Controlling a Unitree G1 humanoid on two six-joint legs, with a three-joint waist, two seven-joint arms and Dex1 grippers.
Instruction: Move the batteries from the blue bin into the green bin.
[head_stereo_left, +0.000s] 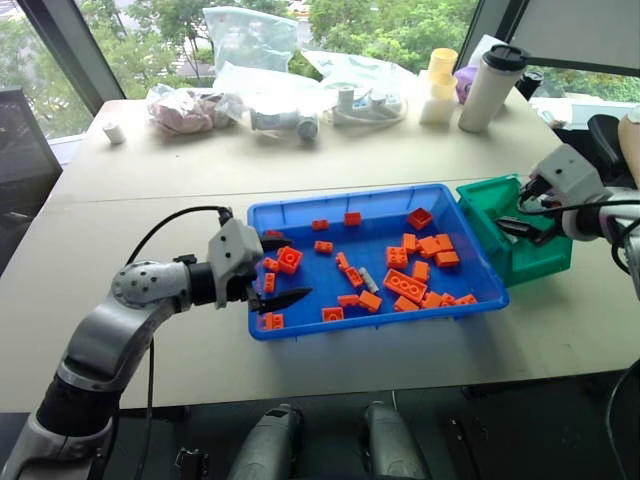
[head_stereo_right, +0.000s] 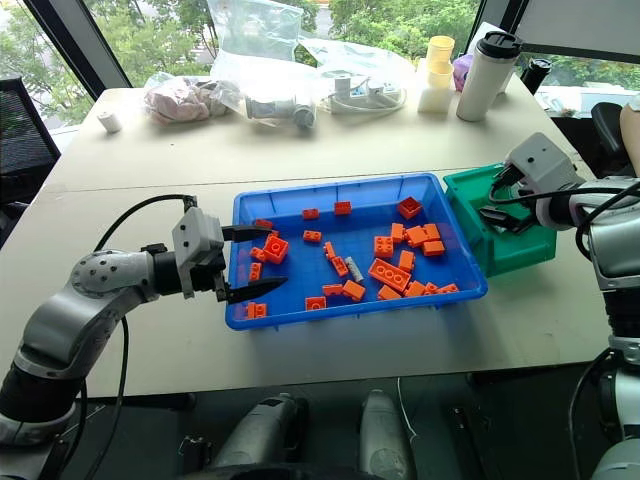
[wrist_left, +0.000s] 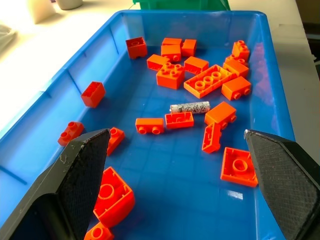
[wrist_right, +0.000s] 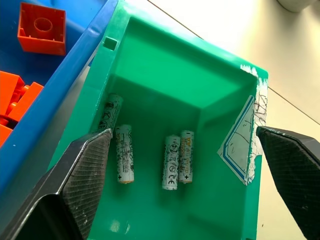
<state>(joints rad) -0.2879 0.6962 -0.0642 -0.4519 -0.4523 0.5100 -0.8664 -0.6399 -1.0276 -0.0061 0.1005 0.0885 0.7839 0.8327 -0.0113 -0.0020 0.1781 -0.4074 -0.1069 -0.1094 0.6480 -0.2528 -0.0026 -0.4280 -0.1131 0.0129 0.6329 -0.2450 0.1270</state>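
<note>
beige table (head_stereo_left: 150, 230) by tall windows (head_stereo_left: 140, 30) holds your blue bin (head_stereo_left: 300, 325), orange bricks (head_stereo_left: 405, 285) and one battery (wrist_left: 189, 107) inside. four batteries (wrist_right: 172, 161) lie in the green bin (wrist_right: 220, 65). left gripper (head_stereo_left: 283, 270) and right gripper (wrist_right: 190, 165) both spread apart, empty.

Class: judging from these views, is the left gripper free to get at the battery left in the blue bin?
Probably yes. The left gripper hangs open over the blue bin, and the battery lies uncovered among orange bricks, some close beside it.
</note>
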